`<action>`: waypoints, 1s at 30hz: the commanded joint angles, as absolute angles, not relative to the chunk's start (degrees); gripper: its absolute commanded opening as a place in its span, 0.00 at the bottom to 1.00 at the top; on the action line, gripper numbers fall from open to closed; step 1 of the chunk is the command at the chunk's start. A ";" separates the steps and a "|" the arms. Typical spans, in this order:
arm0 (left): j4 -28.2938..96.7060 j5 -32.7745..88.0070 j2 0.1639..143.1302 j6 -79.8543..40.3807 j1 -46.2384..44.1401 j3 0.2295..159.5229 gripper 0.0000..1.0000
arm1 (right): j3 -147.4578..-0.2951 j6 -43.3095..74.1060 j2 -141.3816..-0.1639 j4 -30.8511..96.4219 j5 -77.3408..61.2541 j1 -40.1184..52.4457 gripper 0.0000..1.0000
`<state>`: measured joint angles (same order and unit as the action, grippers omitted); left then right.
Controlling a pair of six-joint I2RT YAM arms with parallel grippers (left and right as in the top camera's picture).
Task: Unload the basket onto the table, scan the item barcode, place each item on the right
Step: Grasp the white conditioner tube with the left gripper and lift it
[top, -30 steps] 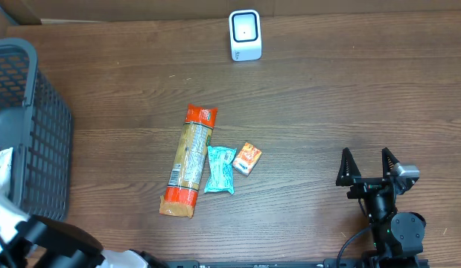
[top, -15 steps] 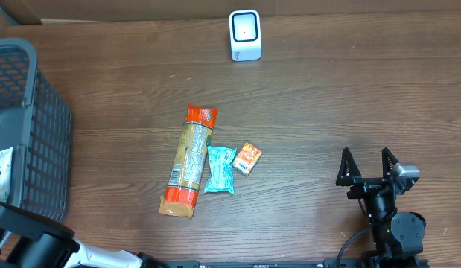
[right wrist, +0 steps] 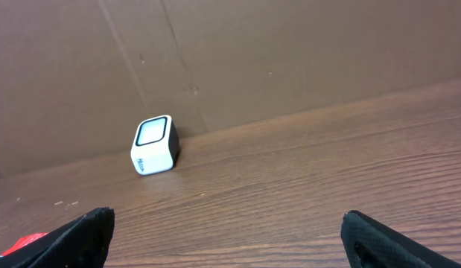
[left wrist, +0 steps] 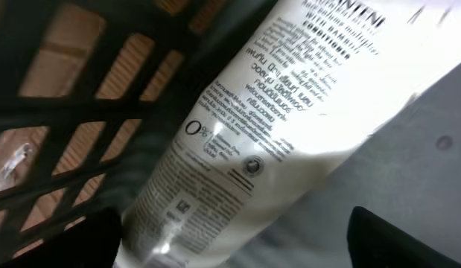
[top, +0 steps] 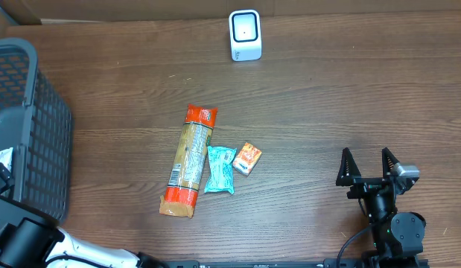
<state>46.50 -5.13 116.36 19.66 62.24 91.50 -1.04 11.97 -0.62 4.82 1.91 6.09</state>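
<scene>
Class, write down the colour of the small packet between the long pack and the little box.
The small packet is turquoise; the overhead view shows it best.

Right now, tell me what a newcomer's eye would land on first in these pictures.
The white scanner stands alone at the far edge of the table. Mid-table lie three bright items side by side: a long orange-ended pack, a teal packet and a small orange box. In the left wrist view a white printed tube fills the frame, lying in the dark basket.
</scene>
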 commanded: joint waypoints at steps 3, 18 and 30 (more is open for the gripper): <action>46.46 -4.38 118.39 20.97 62.24 91.20 0.66 | -0.47 11.94 -0.16 4.62 2.31 6.37 1.00; 47.20 -1.83 122.13 17.12 59.44 88.51 0.16 | -0.47 11.94 -0.16 4.62 2.31 6.37 1.00; 56.25 1.89 120.38 10.98 52.34 99.63 0.04 | -0.47 11.94 -0.16 4.62 2.31 6.37 1.00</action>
